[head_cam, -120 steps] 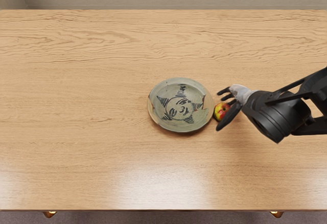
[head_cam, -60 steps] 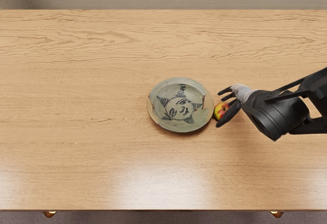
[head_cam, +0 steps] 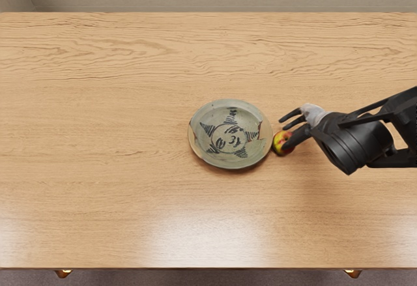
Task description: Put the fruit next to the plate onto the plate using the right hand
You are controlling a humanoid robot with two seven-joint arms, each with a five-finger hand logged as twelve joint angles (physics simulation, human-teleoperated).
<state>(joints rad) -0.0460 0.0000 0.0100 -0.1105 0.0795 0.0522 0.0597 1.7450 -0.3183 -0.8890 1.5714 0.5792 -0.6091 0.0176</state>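
1. Since a second ago my right hand (head_cam: 301, 124) has slid a little back to the right. The lowest dark finger, which hung down below the fruit before, is now drawn up against it.
2. The fruit itself has not shifted. It lies on the table (head_cam: 98, 103), just off the right edge of the plate (head_cam: 193, 136), so close that I cannot tell whether the two touch.
3. My hand is to the right of the fruit and slightly above it in the head view, with the pale back of the hand turned upward.
4. My hand is open. Two dark fingers (head_cam: 290, 114) reach out spread toward the plate, passing above the fruit and clear of it.
5. A lower finger crosses the fruit's right side and hides part of it. Only the red and yellow left portion shows. That finger looks to be touching the fruit, but nothing wraps around it, so I am not holding it.
6. The plate sits flat near the middle of the table, its dark star pattern fully in view, with nothing on it.
7. My right forearm (head_cam: 355, 144) comes in from the picture's right edge, angled down toward the hand.
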